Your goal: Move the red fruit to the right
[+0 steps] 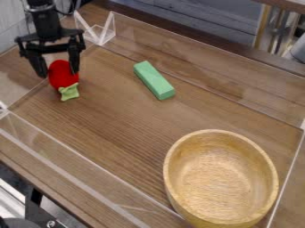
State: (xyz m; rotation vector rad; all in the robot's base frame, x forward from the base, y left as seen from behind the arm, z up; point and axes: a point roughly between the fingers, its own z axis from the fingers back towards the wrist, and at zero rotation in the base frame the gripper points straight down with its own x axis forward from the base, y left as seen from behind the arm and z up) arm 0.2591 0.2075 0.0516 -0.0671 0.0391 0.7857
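Nearest you, at the front right corner of the table (113,151), sits a round wooden bowl (222,178), upright. Further back, about mid-table, a flat green block (152,79) lies at a slant, well apart from the bowl. Toward the far left corner you find the red fruit (61,76), its green leafy cap at the near end, resting on the wood. Your gripper (50,62) points straight down over it, jaws spread as wide as they go, one finger (28,61) on each side of the fruit. Nothing is gripped; whether the fingers touch the fruit, you cannot tell.
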